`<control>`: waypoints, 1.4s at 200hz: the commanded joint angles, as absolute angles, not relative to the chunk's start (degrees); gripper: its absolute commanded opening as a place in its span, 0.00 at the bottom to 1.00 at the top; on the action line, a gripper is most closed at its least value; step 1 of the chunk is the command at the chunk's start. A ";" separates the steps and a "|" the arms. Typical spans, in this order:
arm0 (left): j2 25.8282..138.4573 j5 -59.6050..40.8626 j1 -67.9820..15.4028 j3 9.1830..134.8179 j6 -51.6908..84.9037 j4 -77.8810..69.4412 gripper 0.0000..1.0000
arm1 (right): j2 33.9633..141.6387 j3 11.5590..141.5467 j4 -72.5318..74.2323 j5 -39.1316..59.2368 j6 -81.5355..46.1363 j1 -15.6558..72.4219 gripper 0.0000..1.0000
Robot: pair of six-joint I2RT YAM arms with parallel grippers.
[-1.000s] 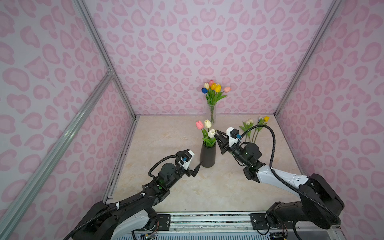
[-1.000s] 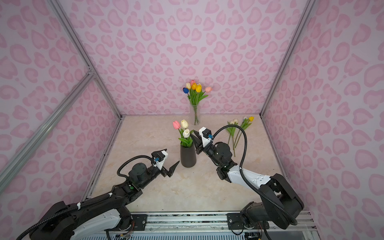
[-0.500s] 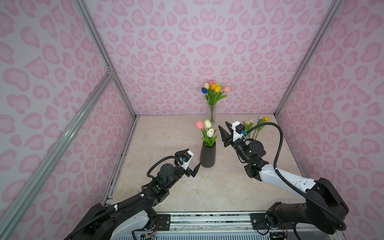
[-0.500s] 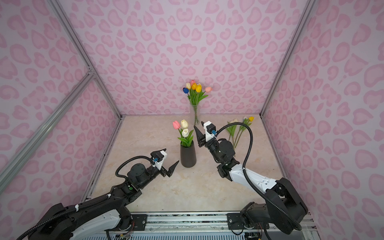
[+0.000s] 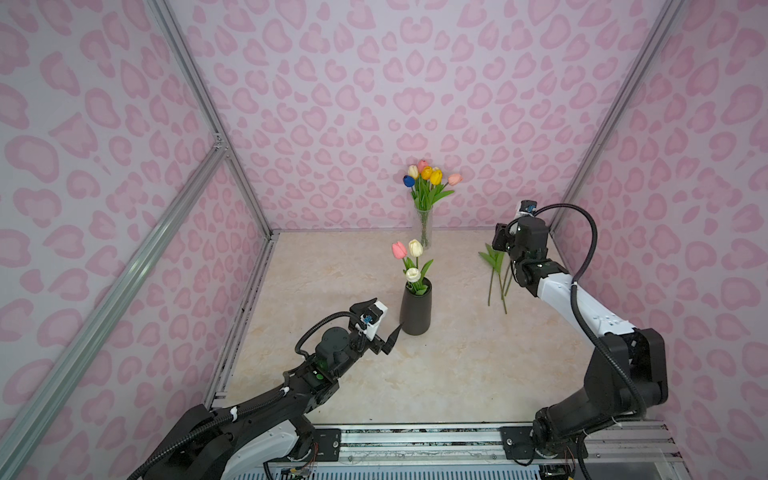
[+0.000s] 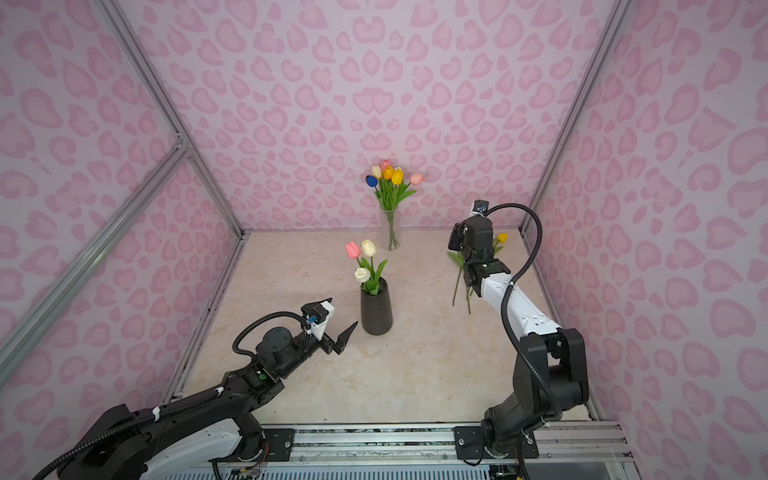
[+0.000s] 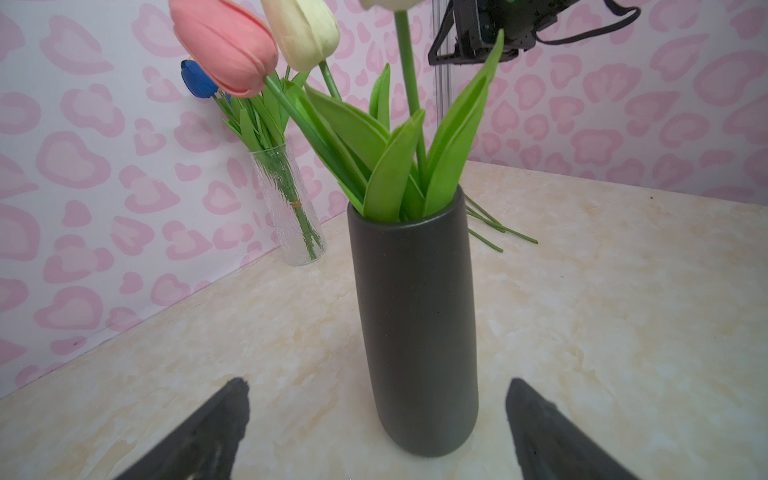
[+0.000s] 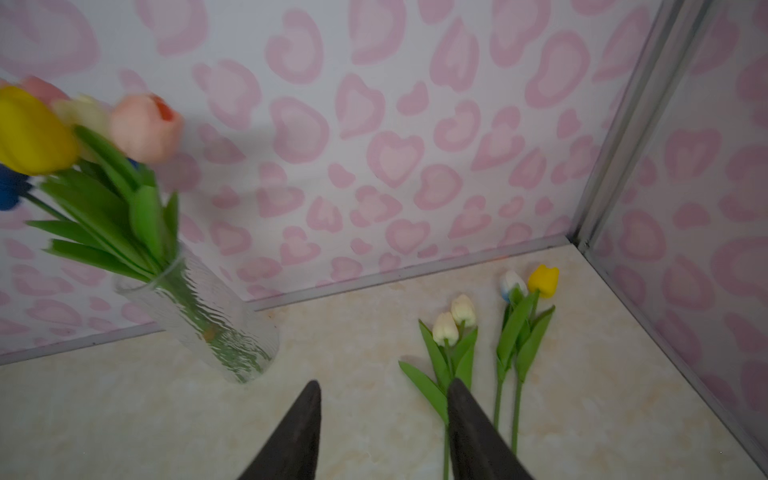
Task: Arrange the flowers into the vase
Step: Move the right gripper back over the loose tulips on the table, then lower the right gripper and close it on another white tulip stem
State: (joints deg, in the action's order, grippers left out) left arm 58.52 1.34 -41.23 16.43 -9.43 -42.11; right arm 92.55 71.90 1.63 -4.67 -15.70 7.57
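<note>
The right gripper has left the black vase and swung to the back right corner; it now hangs over the four loose flowers lying on the table, jaws parted wider than before and empty; one finger covers a leaf, but is well above it. Three flowers stand in the black vase, as before; a bunch fills the glass vase by the back wall. The left gripper stays spread wide beside the black vase, holding nothing.
</note>
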 commanded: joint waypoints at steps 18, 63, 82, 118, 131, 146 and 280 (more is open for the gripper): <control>59.02 1.80 -41.22 16.78 -9.38 -44.47 0.97 | 104.55 84.43 -27.66 4.45 -14.06 4.48 0.50; 60.03 1.04 -41.22 17.65 -8.99 -43.81 0.97 | 115.39 93.30 -37.26 2.37 -11.98 2.95 0.40; 60.12 1.06 -41.22 17.81 -9.26 -43.51 0.97 | 118.21 95.19 -39.42 1.91 -11.08 2.84 0.37; 60.19 1.39 -41.20 17.99 -9.11 -43.27 0.97 | 123.78 98.35 -42.37 2.32 -9.50 2.56 0.27; 60.21 1.07 -41.22 18.11 -9.14 -43.07 0.97 | 125.07 99.29 -43.00 3.04 -9.76 2.31 0.24; 60.12 1.10 -41.22 18.10 -9.11 -42.93 0.97 | 125.54 99.40 -42.33 3.25 -9.88 2.20 0.24; 60.56 1.27 -41.22 18.66 -9.49 -41.99 0.97 | 130.28 102.05 -43.82 3.07 -9.50 1.14 0.17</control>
